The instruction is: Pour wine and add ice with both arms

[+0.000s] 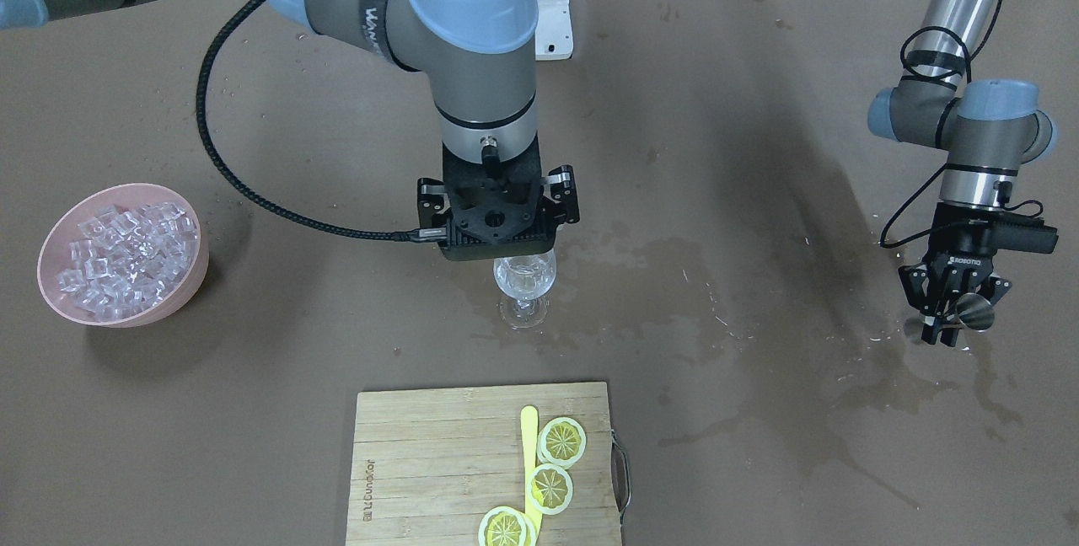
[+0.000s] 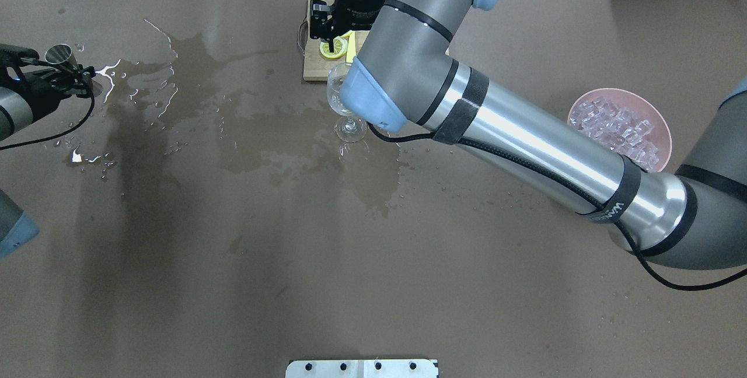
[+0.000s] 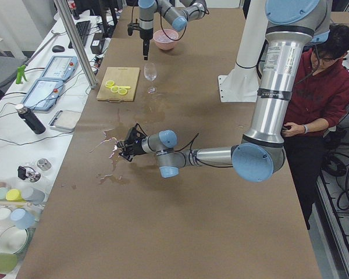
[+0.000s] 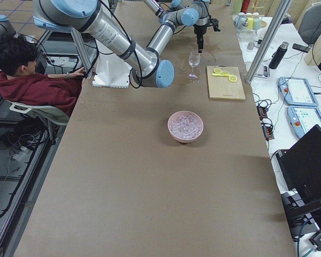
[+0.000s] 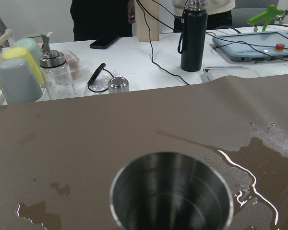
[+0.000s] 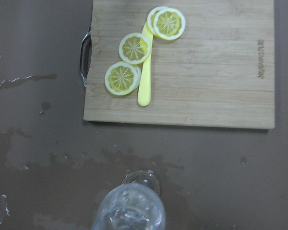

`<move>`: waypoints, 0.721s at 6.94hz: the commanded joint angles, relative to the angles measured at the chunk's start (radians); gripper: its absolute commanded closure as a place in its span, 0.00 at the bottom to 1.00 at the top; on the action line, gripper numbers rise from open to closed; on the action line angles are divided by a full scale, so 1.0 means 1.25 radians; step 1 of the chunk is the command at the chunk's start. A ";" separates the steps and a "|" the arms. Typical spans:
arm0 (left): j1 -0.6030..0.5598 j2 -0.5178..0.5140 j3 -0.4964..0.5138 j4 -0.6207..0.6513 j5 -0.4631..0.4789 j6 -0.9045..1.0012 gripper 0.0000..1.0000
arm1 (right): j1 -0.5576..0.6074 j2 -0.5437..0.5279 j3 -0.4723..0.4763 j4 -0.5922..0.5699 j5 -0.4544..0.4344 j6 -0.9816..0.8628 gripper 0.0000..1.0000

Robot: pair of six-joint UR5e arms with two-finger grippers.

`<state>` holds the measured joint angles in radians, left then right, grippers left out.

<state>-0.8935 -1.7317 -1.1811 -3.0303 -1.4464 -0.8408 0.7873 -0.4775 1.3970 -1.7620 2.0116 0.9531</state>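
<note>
A stemmed glass (image 1: 524,281) stands upright mid-table and holds glassy ice cubes; I cannot make out wine in it. My right gripper (image 1: 497,230) hangs just above its rim, pointing straight down, open and empty. The glass bowl shows at the bottom of the right wrist view (image 6: 129,213). My left gripper (image 1: 952,318) is far off to the side, low over the table, shut on a small steel cup (image 1: 976,312). The cup (image 5: 171,191) stands upright and looks dark inside. More ice (image 1: 126,255) fills a pink bowl (image 1: 190,293).
A wooden cutting board (image 1: 438,462) with five lemon slices (image 1: 562,441) and a yellow knife (image 1: 529,436) lies just beyond the glass. Wet spill stains (image 1: 885,377) spread from the glass to the left gripper. The white mounting base (image 1: 552,7) is behind.
</note>
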 commanded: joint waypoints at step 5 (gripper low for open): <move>0.013 -0.004 0.015 -0.007 0.001 0.003 0.80 | 0.319 -0.421 0.184 0.000 0.133 -0.469 0.00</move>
<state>-0.8789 -1.7368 -1.1622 -3.0367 -1.4440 -0.8376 1.0972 -0.9054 1.6095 -1.7648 2.1151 0.4475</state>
